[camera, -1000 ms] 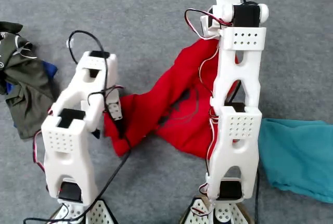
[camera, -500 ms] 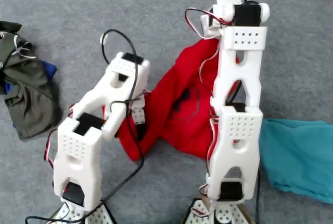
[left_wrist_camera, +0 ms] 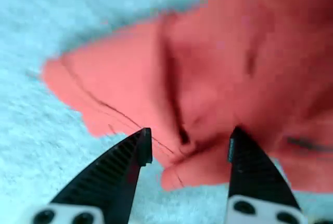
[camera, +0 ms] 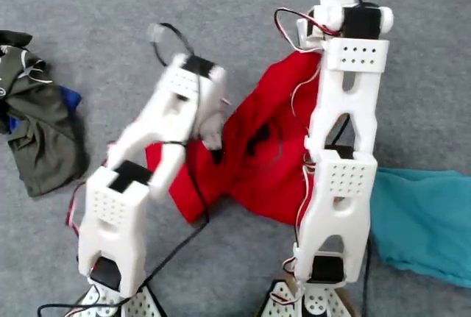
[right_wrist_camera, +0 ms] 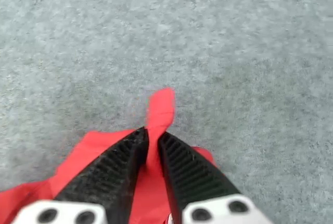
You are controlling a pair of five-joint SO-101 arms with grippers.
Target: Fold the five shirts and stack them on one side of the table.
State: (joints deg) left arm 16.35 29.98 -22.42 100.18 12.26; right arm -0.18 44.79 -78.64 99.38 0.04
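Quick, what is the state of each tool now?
Left tool: open, above the red shirt.
Right tool: closed on the red shirt.

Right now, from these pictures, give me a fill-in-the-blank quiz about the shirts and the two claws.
1. The shirt pinched in the right claw is ____ in colour.
2. The left claw hangs over that shirt with its jaws ____.
3. The teal shirt lies on the robot's ____ side of the table.
Missing words: red; open; right.
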